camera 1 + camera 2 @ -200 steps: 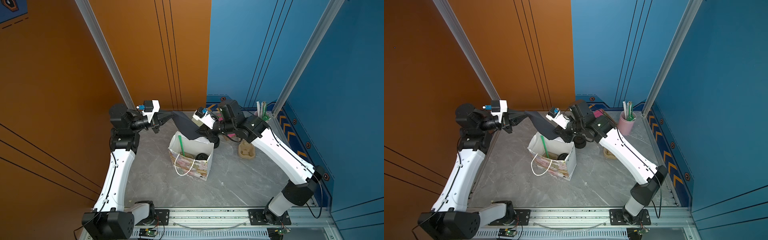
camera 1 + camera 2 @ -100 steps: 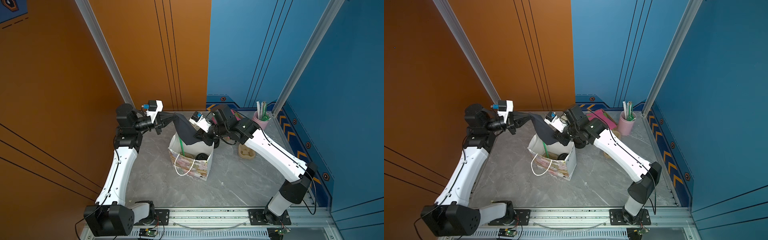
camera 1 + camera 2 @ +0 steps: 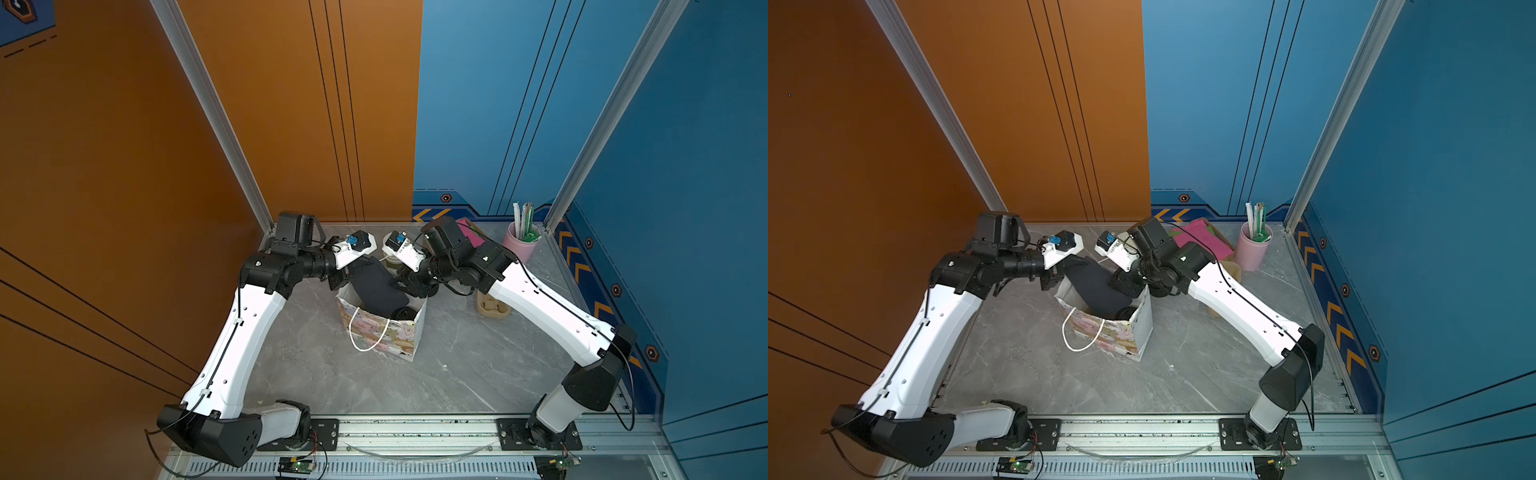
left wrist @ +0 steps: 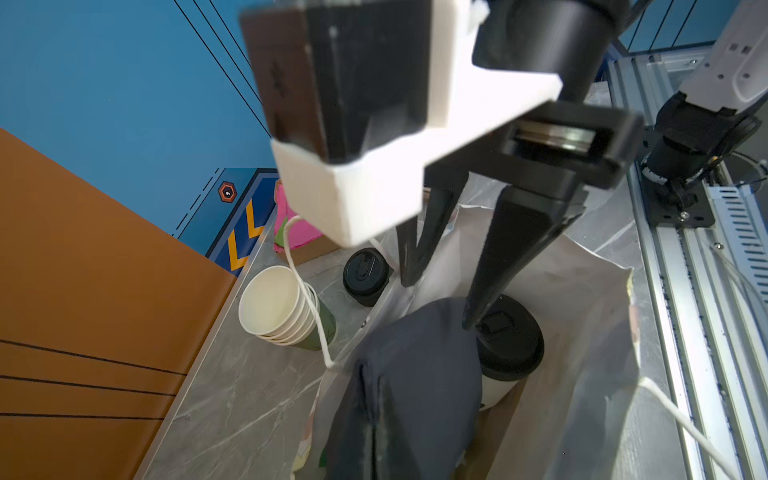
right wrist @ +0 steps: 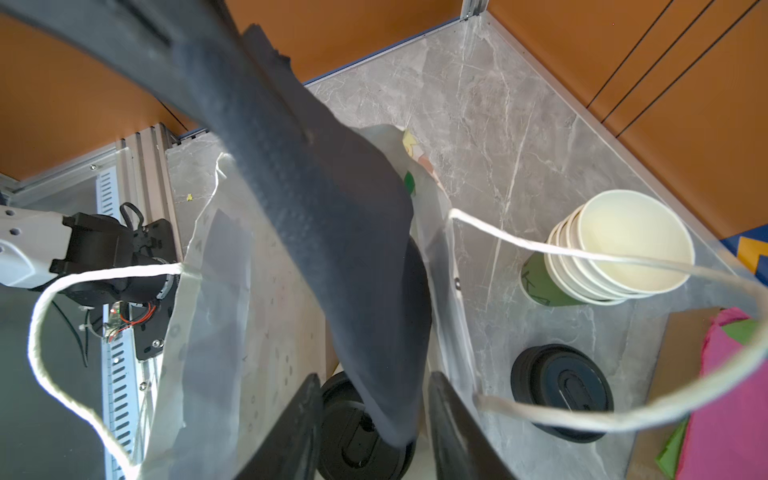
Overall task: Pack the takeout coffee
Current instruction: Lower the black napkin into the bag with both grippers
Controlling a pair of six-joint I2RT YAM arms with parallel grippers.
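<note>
Grey cloth point(image 3: 376, 286), clamped in our left gripper point(image 3: 343, 276), drapes into bag point(image 3: 386, 336) beside takeout coffee point(image 4: 509, 345), likely as padding; right gripper point(image 5: 374, 380) parted.

The bag point(image 3: 384, 336) was white with a pastel cartoon print and white cord handles point(image 5: 540, 245). The cloth point(image 3: 376, 286) was dark grey. The coffee point(image 4: 494, 392) was white, its lid point(image 4: 509, 345) black. The stack point(image 4: 274, 303) was white with a green cup point(image 5: 536, 286) lowest; the loose lids point(image 5: 561, 390) were black. The table point(image 3: 457, 374) was veined grey marble, the holder point(image 3: 521, 249) pink.
</note>
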